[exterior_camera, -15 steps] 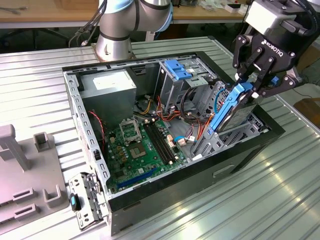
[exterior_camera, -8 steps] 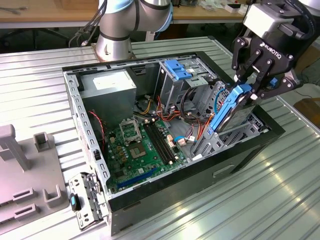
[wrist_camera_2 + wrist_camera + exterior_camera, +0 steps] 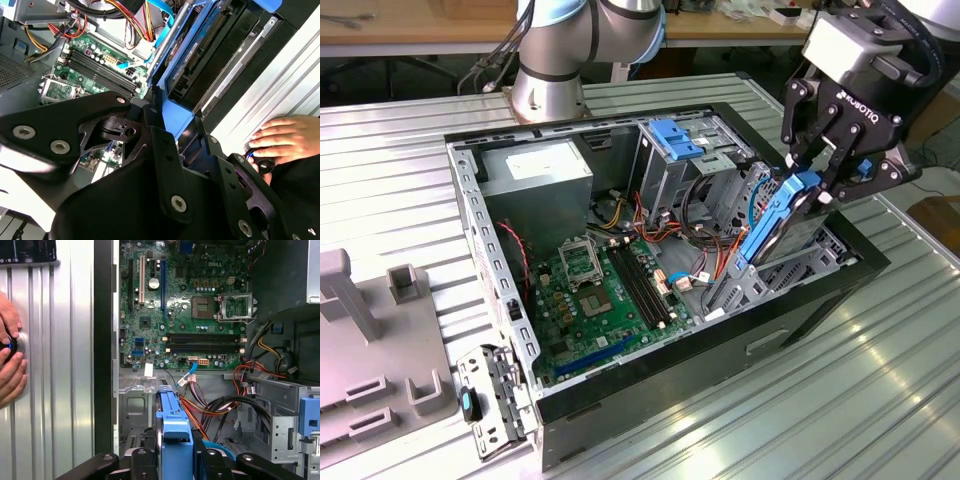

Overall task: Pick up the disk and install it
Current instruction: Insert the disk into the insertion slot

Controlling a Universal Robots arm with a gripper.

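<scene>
My gripper (image 3: pixel 813 187) is shut on the disk (image 3: pixel 772 222), a flat drive with bright blue carrier rails. I hold it by its upper end, tilted on edge. Its lower end reaches down into the drive bay at the end of the open computer case (image 3: pixel 850 275) on the exterior view's right. In the first wrist view the disk's blue rail (image 3: pixel 174 430) runs between my black fingers (image 3: pixel 144 464), pointing toward the motherboard. In the second wrist view the disk (image 3: pixel 196 56) sits against the case wall, just beyond my gripper (image 3: pixel 172 131).
Inside the case are a green motherboard (image 3: pixel 592 290), a grey power supply (image 3: pixel 535 170), cable bundles (image 3: pixel 715 215) and a blue bracket on the drive cage (image 3: pixel 675 135). A person's hand (image 3: pixel 10 362) rests on the ribbed table by the case. A grey fixture (image 3: pixel 360 340) stands at the exterior view's left.
</scene>
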